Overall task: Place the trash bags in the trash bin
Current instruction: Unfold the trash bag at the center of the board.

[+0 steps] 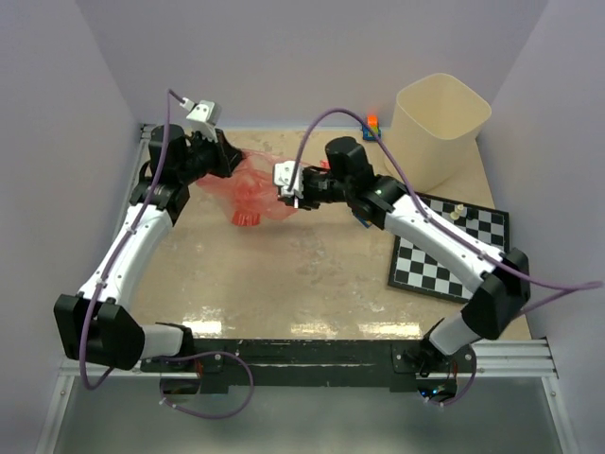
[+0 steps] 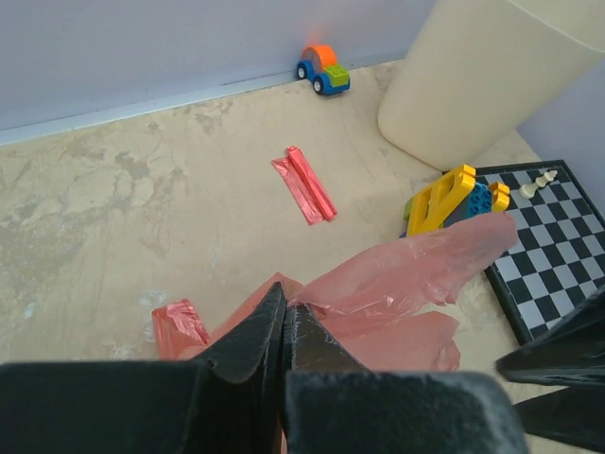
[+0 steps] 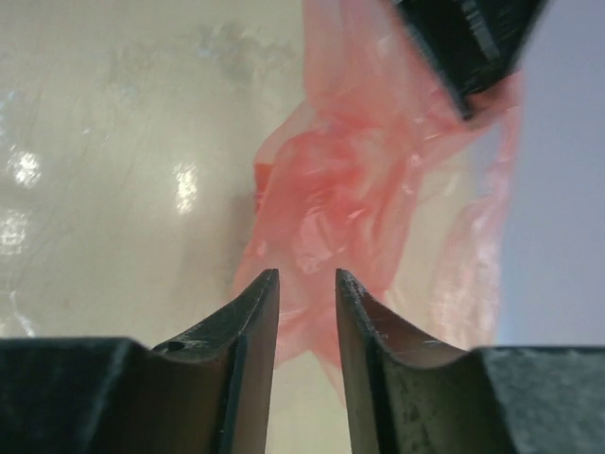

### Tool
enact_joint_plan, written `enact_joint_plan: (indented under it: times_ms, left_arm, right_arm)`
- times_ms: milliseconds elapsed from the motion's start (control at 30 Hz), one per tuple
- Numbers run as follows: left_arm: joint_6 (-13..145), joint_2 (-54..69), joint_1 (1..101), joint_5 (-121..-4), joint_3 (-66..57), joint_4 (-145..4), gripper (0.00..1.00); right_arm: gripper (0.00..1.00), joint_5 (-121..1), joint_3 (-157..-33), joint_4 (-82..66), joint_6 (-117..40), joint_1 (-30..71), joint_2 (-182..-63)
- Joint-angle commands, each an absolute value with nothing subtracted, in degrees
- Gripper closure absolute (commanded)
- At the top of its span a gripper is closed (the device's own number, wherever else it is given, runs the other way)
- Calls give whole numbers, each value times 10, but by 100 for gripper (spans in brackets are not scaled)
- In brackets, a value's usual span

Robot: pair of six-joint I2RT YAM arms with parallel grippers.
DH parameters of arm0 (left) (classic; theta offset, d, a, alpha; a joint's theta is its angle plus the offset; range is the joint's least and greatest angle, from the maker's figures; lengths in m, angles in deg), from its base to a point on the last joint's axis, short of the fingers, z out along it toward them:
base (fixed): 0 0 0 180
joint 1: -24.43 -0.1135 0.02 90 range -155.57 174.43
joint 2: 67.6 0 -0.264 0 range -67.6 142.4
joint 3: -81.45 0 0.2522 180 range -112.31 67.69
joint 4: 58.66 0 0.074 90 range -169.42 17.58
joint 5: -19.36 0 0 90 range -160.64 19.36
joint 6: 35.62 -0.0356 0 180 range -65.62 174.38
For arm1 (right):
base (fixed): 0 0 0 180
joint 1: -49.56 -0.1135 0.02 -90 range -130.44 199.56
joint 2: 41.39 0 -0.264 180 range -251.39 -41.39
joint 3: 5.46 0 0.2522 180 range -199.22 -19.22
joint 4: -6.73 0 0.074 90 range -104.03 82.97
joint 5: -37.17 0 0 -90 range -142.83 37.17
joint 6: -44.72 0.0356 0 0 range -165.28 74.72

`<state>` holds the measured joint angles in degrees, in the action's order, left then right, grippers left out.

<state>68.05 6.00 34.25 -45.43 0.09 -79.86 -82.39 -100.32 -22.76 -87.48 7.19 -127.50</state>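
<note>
The left hand (image 2: 284, 301) is clenched on the red bag (image 2: 406, 274), well apart from the bin (image 1: 430, 142). The right hand (image 3: 307, 276) faces the bag with its fingers a little apart, grasping nothing. If it closes on only a loose fold, the thin plastic may slip or tear. A folded bag (image 2: 305, 183) lies on the worktop (image 1: 312, 274).

- Crinkly sack (image 1: 253, 194): thin translucent red plastic film, heavily creased, with a faint sheen.
- Folded strip (image 2: 304, 183): the same red film, pressed flat into sharp creases.
- Trash bin (image 1: 440, 128): cream plastic, smooth and matt.
- Worktop (image 1: 302, 274): marbled beige, polished, with glossy patches of glare.
- Right fingers (image 3: 236, 378): matt black, finely grainy, pale scuffs along the edges.
- Checkerboard (image 1: 444, 255): smooth, slightly glossy.
- Toy blocks (image 2: 454, 199): hard, shiny plastic.
</note>
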Motion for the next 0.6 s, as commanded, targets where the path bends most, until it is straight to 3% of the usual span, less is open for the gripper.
enact_joint_plan:
  times_ms: [0,167,467,567]
  left_arm:
    - [678,75,341,-446,-71,-813,100]
    - [712,81,340,-443,-86,-807,100]
    - [727,67,341,-442,-85,-808,100]
    - [720,61,341,-440,-83,-813,100]
  right_arm:
    - [62,-848,-1098,-324,-866,73,-1325]
    - [57,-769,-1052,-246,-797,72,-1311]
    - [68,-682,-1052,-222,-776,89,-1284]
    - [54,-681,-1054,-197,-773,100,-1261]
